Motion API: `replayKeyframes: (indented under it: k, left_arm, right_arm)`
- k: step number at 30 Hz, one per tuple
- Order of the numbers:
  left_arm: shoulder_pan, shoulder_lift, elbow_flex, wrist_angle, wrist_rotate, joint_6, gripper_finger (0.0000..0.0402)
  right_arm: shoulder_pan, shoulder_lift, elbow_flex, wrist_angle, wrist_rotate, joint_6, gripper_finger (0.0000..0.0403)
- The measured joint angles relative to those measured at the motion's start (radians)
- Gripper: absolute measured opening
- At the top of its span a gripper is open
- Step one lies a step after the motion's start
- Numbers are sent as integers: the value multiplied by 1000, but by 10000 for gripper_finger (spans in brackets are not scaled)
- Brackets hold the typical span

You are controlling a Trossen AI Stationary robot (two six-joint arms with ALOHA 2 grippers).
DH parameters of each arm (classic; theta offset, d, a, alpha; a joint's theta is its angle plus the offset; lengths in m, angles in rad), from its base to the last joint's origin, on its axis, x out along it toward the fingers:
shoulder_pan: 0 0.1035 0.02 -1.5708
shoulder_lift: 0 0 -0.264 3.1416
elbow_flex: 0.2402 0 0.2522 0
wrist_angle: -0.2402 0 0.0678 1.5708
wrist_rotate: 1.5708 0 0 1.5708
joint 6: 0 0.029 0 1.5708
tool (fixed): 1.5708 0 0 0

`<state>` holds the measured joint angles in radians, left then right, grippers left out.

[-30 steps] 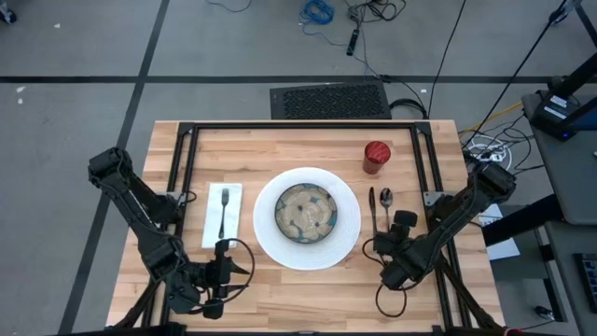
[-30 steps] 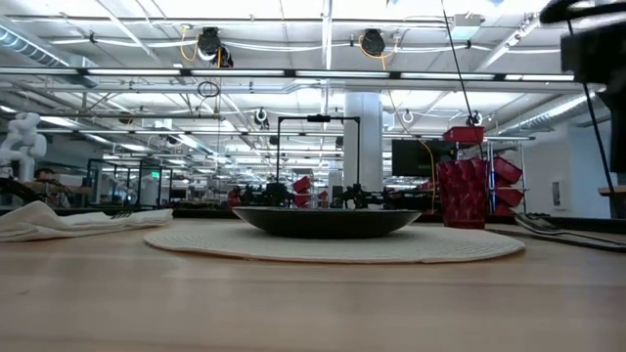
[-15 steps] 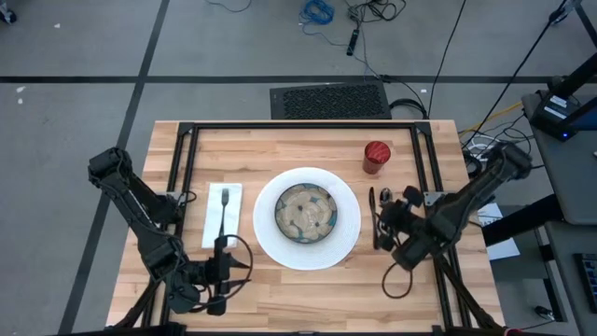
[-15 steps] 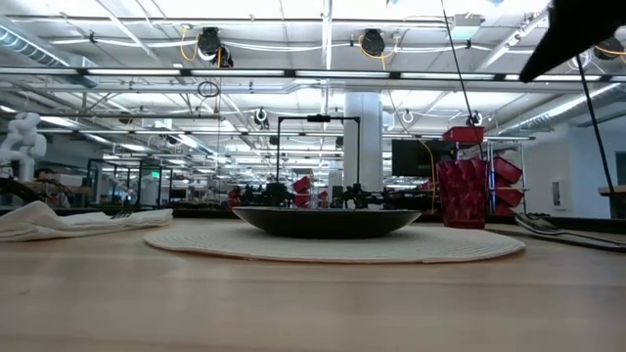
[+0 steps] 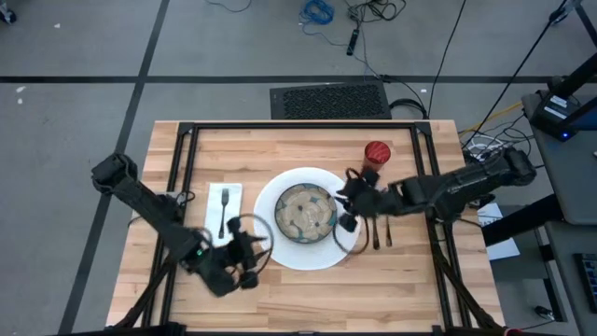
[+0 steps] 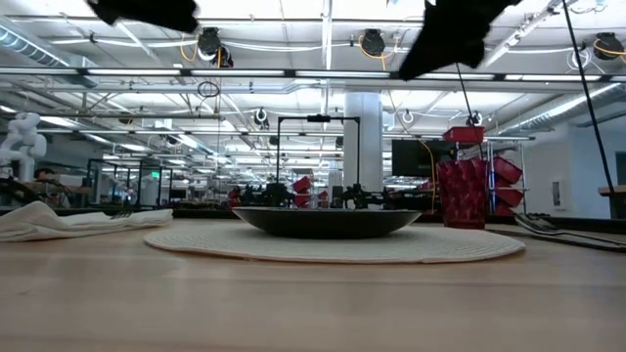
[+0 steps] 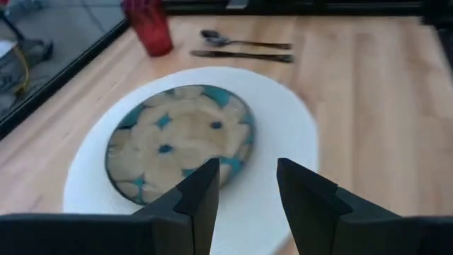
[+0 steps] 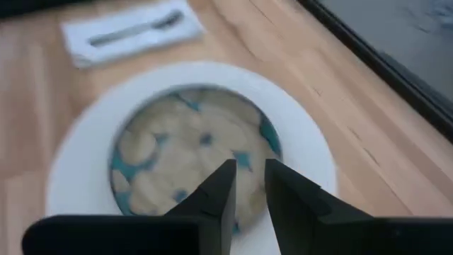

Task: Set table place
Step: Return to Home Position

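We can't read a single word or number anywhere here. The red cup (image 5: 376,155), the bowl (image 5: 305,213) and the napkin (image 5: 213,206) show no lettering we can make out, and everything farther back is too small.

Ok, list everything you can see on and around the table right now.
table: 1, pale wood with black frame, mid view
placemat: 1, white, table centre
bowl: 1, beige and blue, on the placemat
napkin: 1, white, left of the placemat
fork: 1, dark, on the napkin
knife: 1, dark, right of the placemat
spoon: 1, dark, right of the knife
cup: 1, red, beyond the spoon
grille: 1, black, floor past the far edge
left gripper: 1, dark, open, at the placemat's near left edge
right gripper: 1, dark, open, over the placemat's right edge
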<state>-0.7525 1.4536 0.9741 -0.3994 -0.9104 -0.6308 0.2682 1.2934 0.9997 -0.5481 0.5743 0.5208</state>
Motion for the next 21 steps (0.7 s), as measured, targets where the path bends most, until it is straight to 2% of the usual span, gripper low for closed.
replayKeyframes:
  k: [2,7,13,16,21]
  left_arm:
    - [65,-2,0,16,29,35,130]
    - [217,-70,0,93,32,250,130]
    - [406,-227,0,20,230,327,130]
    - [448,-312,0,-84,227,323,130]
    - [456,-473,-37,-176,218,322,130]
  right_arm:
    - [-54,-5,0,86,-53,-94,61]
    - [-199,-45,0,242,-69,-226,60]
    - [-366,-95,-1,265,-346,-253,60]
    - [-387,-133,-1,246,-405,-261,60]
    - [-339,-250,-50,235,-396,-322,60]
